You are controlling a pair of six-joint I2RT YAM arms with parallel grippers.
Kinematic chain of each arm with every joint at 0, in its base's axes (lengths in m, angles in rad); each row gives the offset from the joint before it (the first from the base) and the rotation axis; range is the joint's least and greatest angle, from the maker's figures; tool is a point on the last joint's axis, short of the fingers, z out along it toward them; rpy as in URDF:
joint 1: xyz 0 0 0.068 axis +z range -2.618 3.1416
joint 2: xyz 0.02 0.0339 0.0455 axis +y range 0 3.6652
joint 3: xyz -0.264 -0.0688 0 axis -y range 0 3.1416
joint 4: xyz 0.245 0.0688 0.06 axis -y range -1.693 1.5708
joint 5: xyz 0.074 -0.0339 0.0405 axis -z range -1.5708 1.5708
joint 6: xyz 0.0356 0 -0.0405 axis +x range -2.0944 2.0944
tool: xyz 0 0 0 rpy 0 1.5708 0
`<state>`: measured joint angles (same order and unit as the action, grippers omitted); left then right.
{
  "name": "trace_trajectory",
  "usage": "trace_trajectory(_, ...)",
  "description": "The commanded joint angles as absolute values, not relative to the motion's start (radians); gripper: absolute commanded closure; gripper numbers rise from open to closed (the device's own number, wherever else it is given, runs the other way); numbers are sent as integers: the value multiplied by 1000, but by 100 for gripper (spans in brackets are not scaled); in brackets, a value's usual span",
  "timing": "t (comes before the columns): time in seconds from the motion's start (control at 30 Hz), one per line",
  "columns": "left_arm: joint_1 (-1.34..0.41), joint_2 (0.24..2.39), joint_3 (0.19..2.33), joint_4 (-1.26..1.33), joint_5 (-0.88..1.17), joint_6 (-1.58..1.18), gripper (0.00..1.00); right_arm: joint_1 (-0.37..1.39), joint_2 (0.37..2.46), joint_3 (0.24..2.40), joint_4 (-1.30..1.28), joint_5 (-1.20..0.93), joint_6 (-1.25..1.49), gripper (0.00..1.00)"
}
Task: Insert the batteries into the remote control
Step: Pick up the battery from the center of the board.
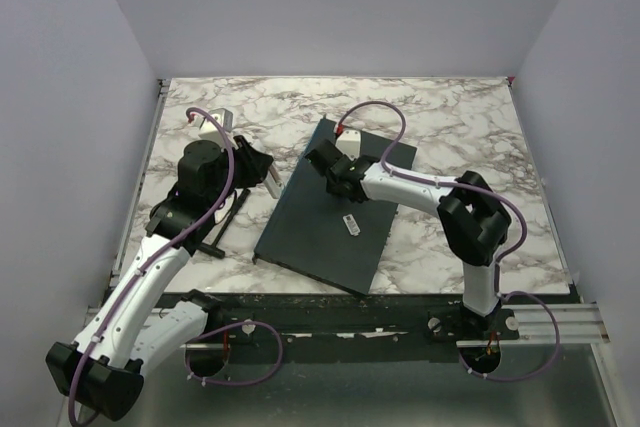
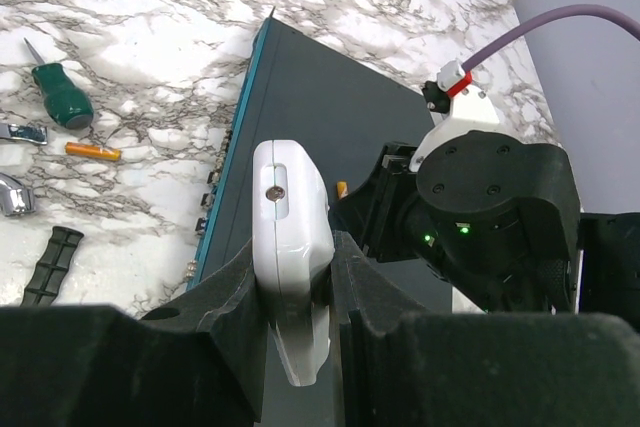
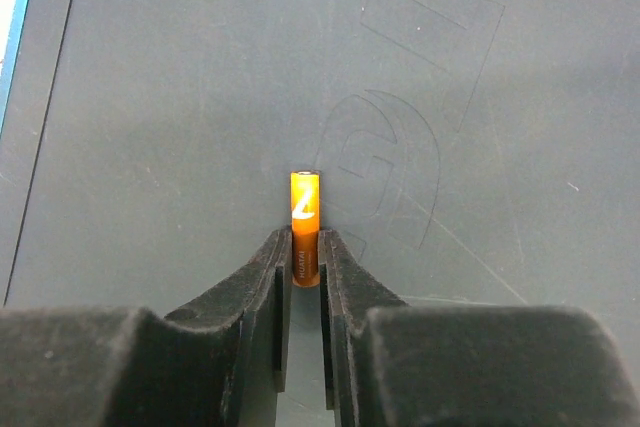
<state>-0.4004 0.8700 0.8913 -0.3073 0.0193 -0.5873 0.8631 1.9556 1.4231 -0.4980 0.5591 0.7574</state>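
The right gripper [image 3: 305, 244] pinches the orange battery [image 3: 305, 202] by its near end on the dark grey slab [image 3: 150, 97]; it is probably light, rigid and slippery, better gripped mid-body, while the left gripper [image 2: 298, 249] clamps the white remote control [image 2: 290, 212] by its sides.

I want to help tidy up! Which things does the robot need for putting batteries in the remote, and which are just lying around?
Needed for the job: remote control, battery, second battery.

Just lying about: green screwdriver, black tool handle.
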Motion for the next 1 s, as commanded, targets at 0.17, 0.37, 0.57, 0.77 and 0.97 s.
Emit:
trace_trajectory(0.17, -386, 878, 885, -266, 74, -598, 100, 873, 1852, 1270, -502, 550, 709, 88)
trace_trajectory(0.37, -370, 891, 884, -248, 156, -646, 100, 874, 1713, 1218, -431, 558, 603, 99)
trace_trajectory(0.57, -361, 876, 815, -121, 306, -800, 100, 874, 1411, 1149, -362, 340, 235, 99)
trace_trajectory(0.77, -365, 886, 605, 270, 492, -1063, 100, 873, 1129, 1122, -463, 75, 122, 99)
trace_trajectory(0.97, -445, 923, 492, 581, 511, -1188, 100, 873, 1145, 1302, -716, -224, 194, 99)
